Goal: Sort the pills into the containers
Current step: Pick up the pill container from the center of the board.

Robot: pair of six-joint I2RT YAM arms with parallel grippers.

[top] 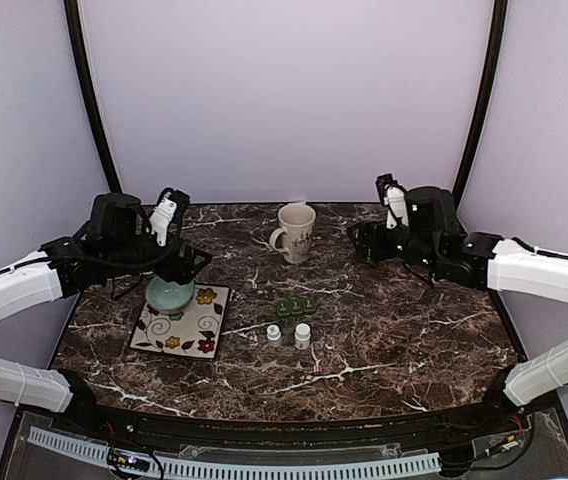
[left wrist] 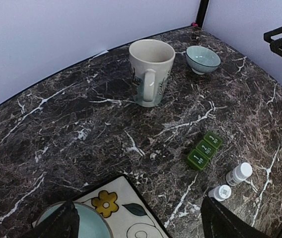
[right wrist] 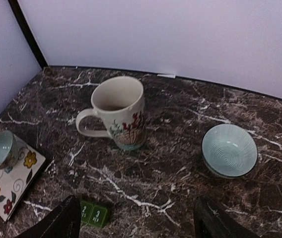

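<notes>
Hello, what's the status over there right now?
Left gripper open, empty. Right gripper open, empty. Green pill box lids shut, untouched; two white bottles near it. Mug stands behind, not in the way.

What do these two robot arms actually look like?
They are a matching pair. The left arm and right arm have long, rounded white shells linked by chunky black joints. Thin black cables loop near the wrists, and each wrist carries a small white block. The left hand and right hand are black, each with two fingers. No markings are legible.
</notes>
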